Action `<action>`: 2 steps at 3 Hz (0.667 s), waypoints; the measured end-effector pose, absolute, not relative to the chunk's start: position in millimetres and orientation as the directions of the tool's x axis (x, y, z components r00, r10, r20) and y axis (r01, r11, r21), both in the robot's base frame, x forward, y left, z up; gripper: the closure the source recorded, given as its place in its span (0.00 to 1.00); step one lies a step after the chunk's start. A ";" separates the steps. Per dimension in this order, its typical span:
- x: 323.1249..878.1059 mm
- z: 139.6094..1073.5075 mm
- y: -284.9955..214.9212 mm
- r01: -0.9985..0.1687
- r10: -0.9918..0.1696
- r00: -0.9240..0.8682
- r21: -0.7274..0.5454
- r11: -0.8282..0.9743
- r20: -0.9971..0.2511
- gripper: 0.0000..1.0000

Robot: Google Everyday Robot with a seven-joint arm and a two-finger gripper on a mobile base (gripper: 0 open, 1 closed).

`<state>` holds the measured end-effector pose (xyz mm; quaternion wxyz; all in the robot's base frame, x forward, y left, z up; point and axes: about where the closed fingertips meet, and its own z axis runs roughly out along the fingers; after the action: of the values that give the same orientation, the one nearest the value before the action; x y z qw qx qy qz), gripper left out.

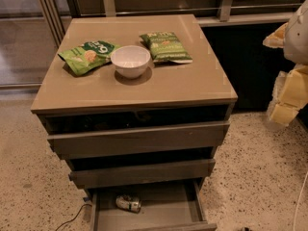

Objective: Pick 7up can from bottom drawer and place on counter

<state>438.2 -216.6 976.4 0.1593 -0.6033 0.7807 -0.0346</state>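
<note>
The 7up can (pixel 128 203) lies on its side on the grey floor of the bottom drawer (pixel 166 211), toward the drawer's left. That drawer is pulled out at the foot of the cabinet. The tan counter (pixel 183 81) tops the cabinet above it. My gripper (pixel 288 81) hangs at the right edge of the view. It is well above counter height, right of the cabinet and well away from the can. It holds nothing that I can see.
On the counter sit a white bowl (pixel 130 60) and two green snack bags (pixel 87 54) (pixel 166 47). The top drawer (pixel 137 139) and middle drawer (pixel 142 173) stand slightly out. Speckled floor (pixel 260 177) lies right of the cabinet. A cable (pixel 72 219) runs at lower left.
</note>
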 end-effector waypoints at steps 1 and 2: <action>438.1 976.3 -216.6 -0.931 -0.953 -0.221 -0.246 0.270 -0.207 0.00; 430.4 956.5 -213.0 -0.932 -0.946 -0.242 -0.220 0.289 -0.217 0.00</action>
<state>430.4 -213.0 956.5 0.1548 -0.5959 0.7877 -0.0223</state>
